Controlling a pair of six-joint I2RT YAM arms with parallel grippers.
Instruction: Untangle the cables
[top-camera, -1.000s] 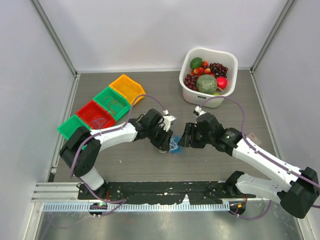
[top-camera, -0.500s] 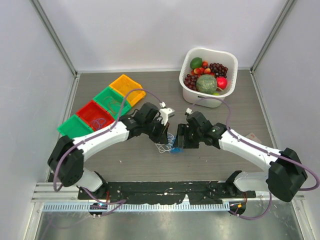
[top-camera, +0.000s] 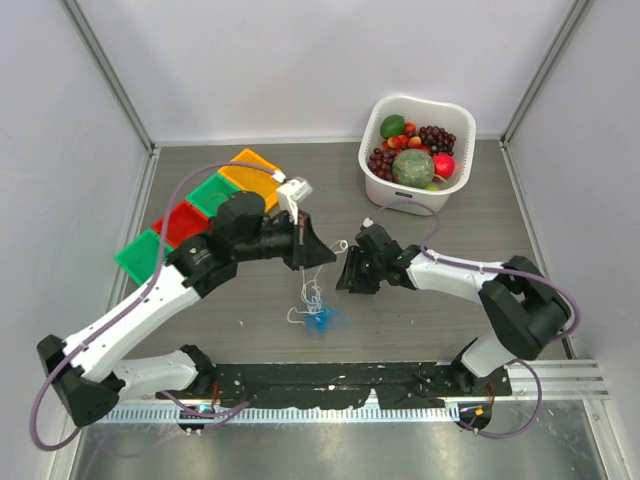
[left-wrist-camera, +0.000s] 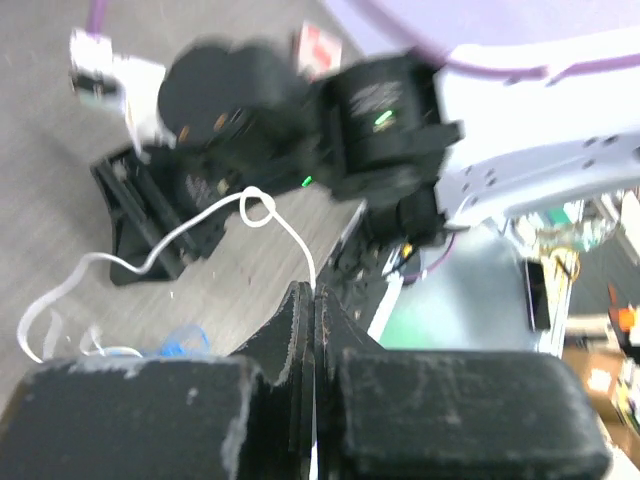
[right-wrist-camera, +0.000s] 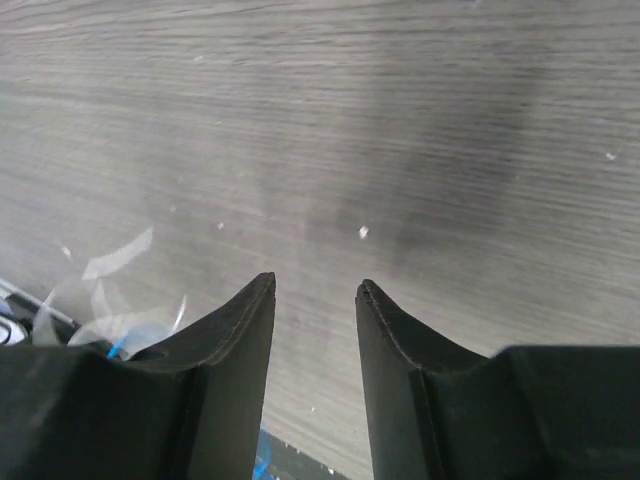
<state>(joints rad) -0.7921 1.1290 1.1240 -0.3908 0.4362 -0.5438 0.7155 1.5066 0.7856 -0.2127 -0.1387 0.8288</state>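
We judge the job well short of done. The cables (top-camera: 318, 320) lie as a small bunch on the table (top-camera: 250, 335), between the two arms and nearer the arms' bases. Only white and blue show in it, and they are still knotted together. A row of bins (top-camera: 150, 252) stands at the far left, partly behind the left arm, and we cannot tell what lies in them.

One step is under way. The left gripper (left-wrist-camera: 313, 295) is closed tight on the white cable (left-wrist-camera: 245, 197) and is held up off the table. From its fingers the strand runs out to a small loop, then drops back down to the bunch, which sits below and a little to the left of the gripper's fingertips in the overhead view. The blue cable (left-wrist-camera: 180, 340) clings to the white coils at the bottom, so we judge that the two are not yet parted.

The right gripper (right-wrist-camera: 313, 285) is parted to a middling width with nothing between its fingers, only bare table. It sits low, just across from the left gripper. The bunch shows as a blur at the lower left edge of its wrist view, so the cables are beside it and not within its reach to pinch. What we think remains is pinning or taking the blue cable and drawing the white one free.
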